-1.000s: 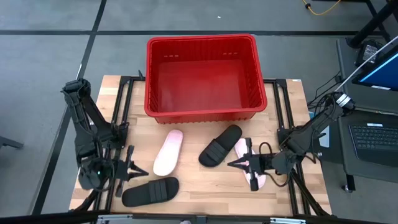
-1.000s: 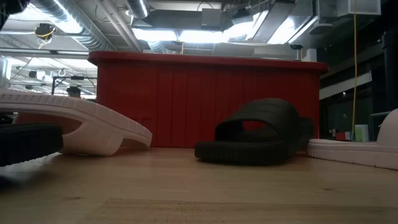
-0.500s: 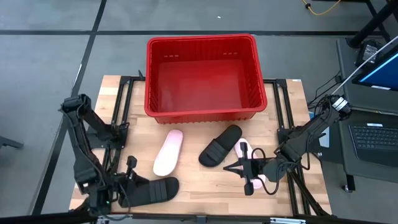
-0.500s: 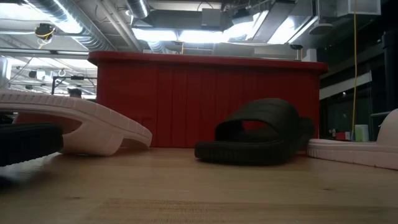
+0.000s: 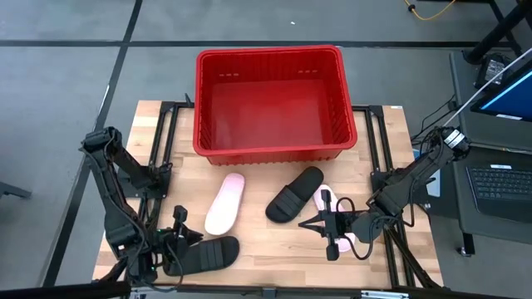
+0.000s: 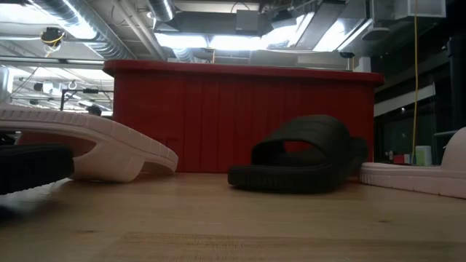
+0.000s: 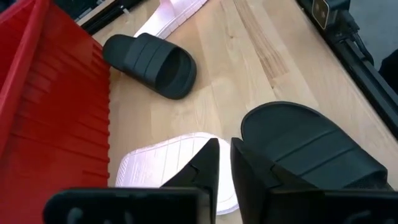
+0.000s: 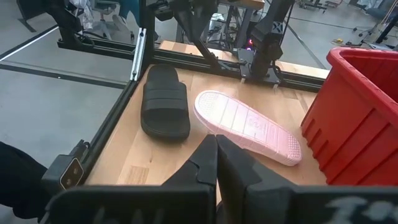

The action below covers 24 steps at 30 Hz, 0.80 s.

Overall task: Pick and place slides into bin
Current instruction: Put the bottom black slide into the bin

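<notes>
1. Jaws of the left gripper (image 5: pixel 177 235), at the front-left of the counter (image 5: pixel 274 245), are pressed nearly together with only a thin slit between the fingertips (image 7: pixel 210 163); they hold nothing and sit just beside the front black slide (image 5: pixel 202 255).
2. Jaws of the right gripper (image 5: pixel 320 225) are likewise closed and empty, over the right pink slide (image 5: pixel 324 199) at the front-right.
3. All four slides lie on the counter: the front black slide, a left pink slide (image 5: pixel 224 203) lying sole-up, a middle black slide (image 5: pixel 294 194) and the right pink one partly under the arm. The bin (image 5: pixel 270 154) stands at the back, with nothing in it.
4. Handling, as I judge it: these look like light, moulded foam sandals, springy rather than stiff, not fragile, with a matte surface unlikely to slip.
5. Best hold is probably the wide ribbed strap (image 7: pixel 311 146), one finger under the arch and one on top; the upturned pink slide offers only its sole edge, so a pinch across the side rim would be needed.
6. Room: the left pink and front black slides are almost touching, and the middle black and right pink look to be touching. The bin's rolled rim stands high, so a lift must clear it. The dark rails (image 5: pixel 163 158) on both sides narrow the sideways swing.
</notes>
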Tool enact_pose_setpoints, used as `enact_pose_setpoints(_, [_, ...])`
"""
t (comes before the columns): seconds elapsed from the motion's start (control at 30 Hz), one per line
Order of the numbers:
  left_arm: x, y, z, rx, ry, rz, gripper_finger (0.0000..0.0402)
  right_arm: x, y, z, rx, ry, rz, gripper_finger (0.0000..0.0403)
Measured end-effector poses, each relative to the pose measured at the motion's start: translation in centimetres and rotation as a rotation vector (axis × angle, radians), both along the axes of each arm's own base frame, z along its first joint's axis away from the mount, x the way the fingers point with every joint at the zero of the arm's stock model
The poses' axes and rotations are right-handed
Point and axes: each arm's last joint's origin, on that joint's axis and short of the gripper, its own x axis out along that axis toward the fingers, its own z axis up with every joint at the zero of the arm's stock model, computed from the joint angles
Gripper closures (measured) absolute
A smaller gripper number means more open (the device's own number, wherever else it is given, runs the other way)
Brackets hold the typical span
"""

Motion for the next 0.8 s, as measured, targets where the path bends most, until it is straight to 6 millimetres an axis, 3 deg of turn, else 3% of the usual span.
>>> enact_pose_setpoints(0.5, [0.8, 0.9, -0.7, 0.017, 0.109, 0.036, 0.0252, 0.0, 0.0, 0.1, 0.029, -0.005, -0.008, 0.0393])
enact_pose_setpoints(0.8, [1.3, -0.2, -2.7, 0.111, 0.224, -0.044, 0.0245, 0.0, 0.0, 0.1, 0.031, -0.005, -0.009, 0.0393])
